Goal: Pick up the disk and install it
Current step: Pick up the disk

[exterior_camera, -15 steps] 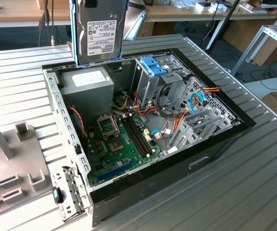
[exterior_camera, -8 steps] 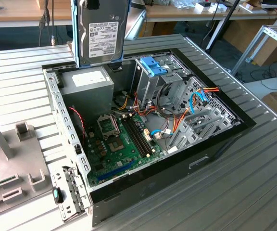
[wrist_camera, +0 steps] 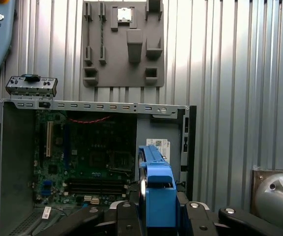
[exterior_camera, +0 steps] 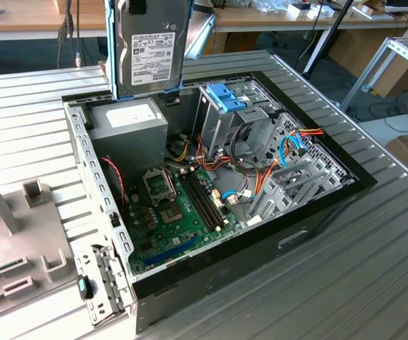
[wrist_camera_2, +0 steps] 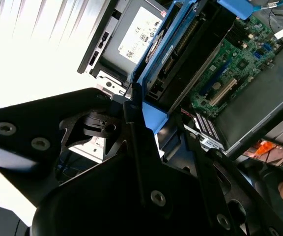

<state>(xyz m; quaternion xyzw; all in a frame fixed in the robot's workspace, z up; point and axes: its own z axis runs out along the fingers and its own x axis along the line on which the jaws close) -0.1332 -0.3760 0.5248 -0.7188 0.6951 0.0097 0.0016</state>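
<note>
The disk point(exterior_camera: 151, 49), a grey metal drive with a white label in a blue carrier rail, hangs upright above the far corner of the open computer case point(exterior_camera: 331, 205), over the power supply point(exterior_camera: 129, 120). In the first wrist view its blue rail point(wrist_camera: 158, 191) is seen edge-on, clamped by my gripper point(wrist_camera: 160, 212), with the motherboard point(wrist_camera: 82, 157) beyond it. In the second wrist view the black fingers point(wrist_camera_2: 134, 123) press on the disk's blue frame point(wrist_camera_2: 154, 64). My gripper is shut on the disk.
Inside the case a metal drive cage with a blue carrier point(exterior_camera: 229, 99) stands beside coloured cables point(exterior_camera: 289, 152). A grey fixture plate point(exterior_camera: 6, 241) lies on the ribbed table at the exterior view's left. A removed bracket point(exterior_camera: 101, 287) leans at the case's near corner.
</note>
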